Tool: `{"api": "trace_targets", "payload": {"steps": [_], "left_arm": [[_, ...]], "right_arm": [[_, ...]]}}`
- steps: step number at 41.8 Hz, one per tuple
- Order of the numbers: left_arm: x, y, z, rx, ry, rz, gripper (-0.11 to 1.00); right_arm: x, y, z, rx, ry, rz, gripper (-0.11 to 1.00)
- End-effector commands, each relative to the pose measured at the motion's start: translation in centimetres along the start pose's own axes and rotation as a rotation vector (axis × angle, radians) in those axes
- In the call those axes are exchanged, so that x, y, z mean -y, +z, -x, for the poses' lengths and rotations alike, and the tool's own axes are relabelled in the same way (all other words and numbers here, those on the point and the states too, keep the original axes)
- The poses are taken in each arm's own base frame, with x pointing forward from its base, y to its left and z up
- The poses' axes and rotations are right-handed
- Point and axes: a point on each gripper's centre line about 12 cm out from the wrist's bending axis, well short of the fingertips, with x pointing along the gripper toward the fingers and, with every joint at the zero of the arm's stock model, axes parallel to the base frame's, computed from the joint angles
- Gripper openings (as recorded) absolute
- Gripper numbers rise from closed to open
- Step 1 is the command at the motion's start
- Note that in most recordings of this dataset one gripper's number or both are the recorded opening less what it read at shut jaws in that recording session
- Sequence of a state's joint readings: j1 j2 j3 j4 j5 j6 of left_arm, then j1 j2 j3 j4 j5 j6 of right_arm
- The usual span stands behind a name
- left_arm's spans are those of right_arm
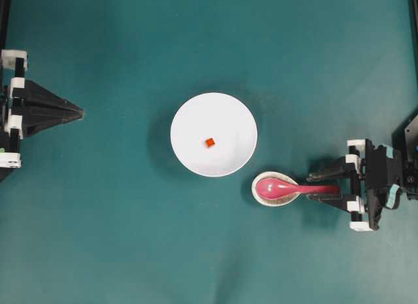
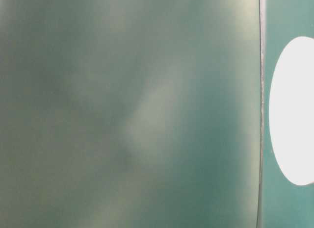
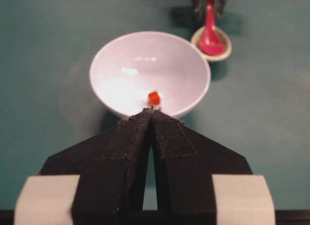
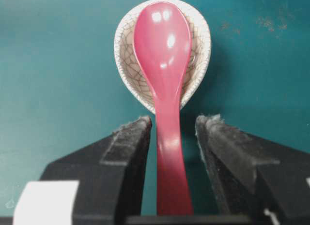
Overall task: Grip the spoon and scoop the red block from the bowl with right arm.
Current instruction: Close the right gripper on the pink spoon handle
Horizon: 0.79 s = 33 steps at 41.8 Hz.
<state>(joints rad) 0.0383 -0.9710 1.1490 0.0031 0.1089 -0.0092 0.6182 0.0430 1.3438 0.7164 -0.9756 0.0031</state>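
The pink-red spoon (image 1: 287,186) lies with its scoop in the speckled cream spoon rest (image 1: 260,193), handle pointing right. My right gripper (image 1: 312,187) is open, its fingers on either side of the handle (image 4: 170,162) with small gaps on both sides; it also shows in the right wrist view (image 4: 173,122). The white bowl (image 1: 189,114) sits mid-table with the tiny red block (image 1: 209,142) inside; the block also shows in the left wrist view (image 3: 153,97). My left gripper (image 1: 80,112) is shut and empty at the far left, pointing at the bowl (image 3: 111,60).
The spoon rest (image 4: 198,46) stands just right of and below the bowl on the teal table. In the table-level view a blurred teal surface fills most of the frame, with part of the white bowl (image 2: 294,110) at the right edge.
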Motion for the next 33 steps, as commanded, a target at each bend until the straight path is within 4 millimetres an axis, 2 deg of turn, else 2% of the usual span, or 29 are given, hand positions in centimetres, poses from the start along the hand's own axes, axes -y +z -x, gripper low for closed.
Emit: {"api": "trace_targets", "payload": {"steps": [1, 19, 33], "left_arm": [[-0.06, 1.16, 0.05, 0.029, 0.003, -0.002, 0.00], [-0.06, 1.10, 0.05, 0.025, 0.003, -0.001, 0.00], [-0.06, 1.09, 0.05, 0.023, 0.003, -0.001, 0.00]], "right_arm": [[-0.17, 0.31, 0.01, 0.019, 0.005, -0.002, 0.50], [-0.19, 0.23, 0.01, 0.013, 0.006, 0.088, 0.50], [-0.13, 0.17, 0.07, 0.011, 0.006, 0.123, 0.45]]}}
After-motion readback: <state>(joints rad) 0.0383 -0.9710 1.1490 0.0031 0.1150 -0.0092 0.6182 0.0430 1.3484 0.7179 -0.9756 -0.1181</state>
